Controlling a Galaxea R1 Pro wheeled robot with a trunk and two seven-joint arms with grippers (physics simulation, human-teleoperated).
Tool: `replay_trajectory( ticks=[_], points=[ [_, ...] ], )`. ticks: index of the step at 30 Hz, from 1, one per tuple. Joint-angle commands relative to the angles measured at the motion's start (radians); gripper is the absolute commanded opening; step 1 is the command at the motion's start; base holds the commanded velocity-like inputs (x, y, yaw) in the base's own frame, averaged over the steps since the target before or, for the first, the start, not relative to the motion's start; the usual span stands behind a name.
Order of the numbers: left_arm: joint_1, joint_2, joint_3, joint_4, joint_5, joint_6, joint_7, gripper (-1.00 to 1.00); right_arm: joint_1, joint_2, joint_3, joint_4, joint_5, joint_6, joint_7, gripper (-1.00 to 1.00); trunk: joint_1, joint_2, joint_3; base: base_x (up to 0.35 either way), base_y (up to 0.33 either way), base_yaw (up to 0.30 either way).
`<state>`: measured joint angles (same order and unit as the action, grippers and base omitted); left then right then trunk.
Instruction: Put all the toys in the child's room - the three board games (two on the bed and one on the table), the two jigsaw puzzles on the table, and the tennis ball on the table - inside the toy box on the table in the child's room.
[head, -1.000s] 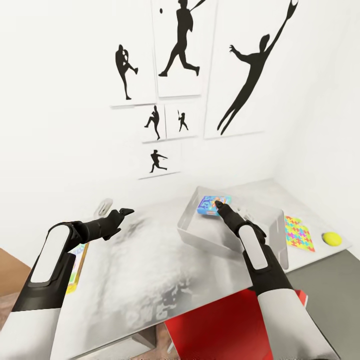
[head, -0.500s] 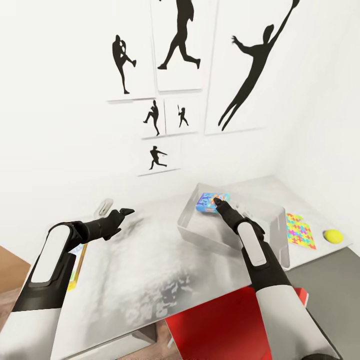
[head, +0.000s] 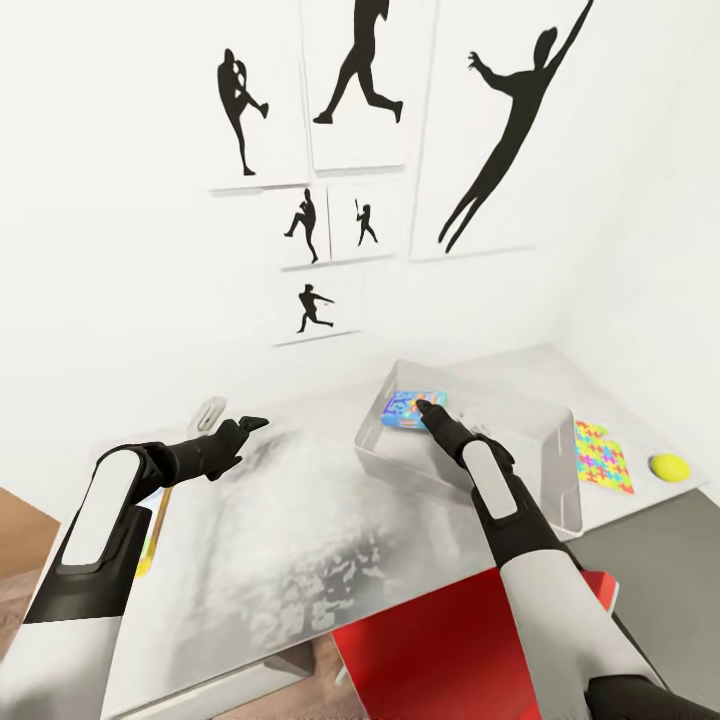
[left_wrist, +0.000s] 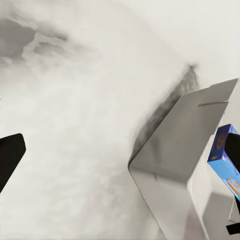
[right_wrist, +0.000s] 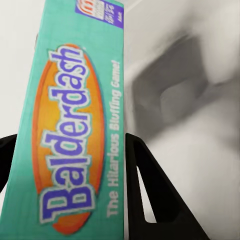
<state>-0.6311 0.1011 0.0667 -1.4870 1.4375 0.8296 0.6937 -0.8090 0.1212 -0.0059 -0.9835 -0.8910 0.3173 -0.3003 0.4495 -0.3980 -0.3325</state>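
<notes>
The small blue board game (head: 405, 409) hangs tilted inside the light grey toy box (head: 560, 470) on the marbled table (head: 300, 540), with my right gripper (head: 430, 408) shut on it. In the right wrist view the game (right_wrist: 70, 125) reads "Balderdash" and a black finger (right_wrist: 150, 200) presses each side of it. My left gripper (head: 245, 425) hovers open over the table, left of the toy box, holding nothing. One jigsaw puzzle (head: 603, 457) and the tennis ball (head: 669, 466) lie on the table right of the box. The left wrist view shows the box wall (left_wrist: 185, 150) and the blue game (left_wrist: 224, 160).
A red chair (head: 440, 640) stands at the table's near edge below my right arm. A dark grey cabinet (head: 655, 540) adjoins the table at the right. A colourful flat item (head: 150, 545) peeks out under my left forearm. Athlete prints (head: 350, 90) hang on the wall.
My right gripper has carried the blue game slightly left and lower into the toy box. The head view has drifted a little. The left arm has stayed in place.
</notes>
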Motion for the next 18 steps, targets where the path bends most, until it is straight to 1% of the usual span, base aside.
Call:
replay_trajectory(
  ticks=[1, 18],
  points=[
    [-0.001, 0.0, 0.001, -0.001, 0.011, 0.002, 0.01, 1.0, -0.001, 0.0, -0.001, -0.001, -0.009, 0.003, -0.005, -1.0, 0.001, -0.002, -0.003, 0.0, 0.0, 0.0],
    [-0.001, 0.002, 0.0, -0.001, 0.01, 0.002, 0.01, 1.0, -0.002, -0.004, -0.007, 0.003, -0.012, 0.003, 0.003, -1.0, 0.001, -0.002, -0.03, 0.0, 0.0, 0.0]
  ],
)
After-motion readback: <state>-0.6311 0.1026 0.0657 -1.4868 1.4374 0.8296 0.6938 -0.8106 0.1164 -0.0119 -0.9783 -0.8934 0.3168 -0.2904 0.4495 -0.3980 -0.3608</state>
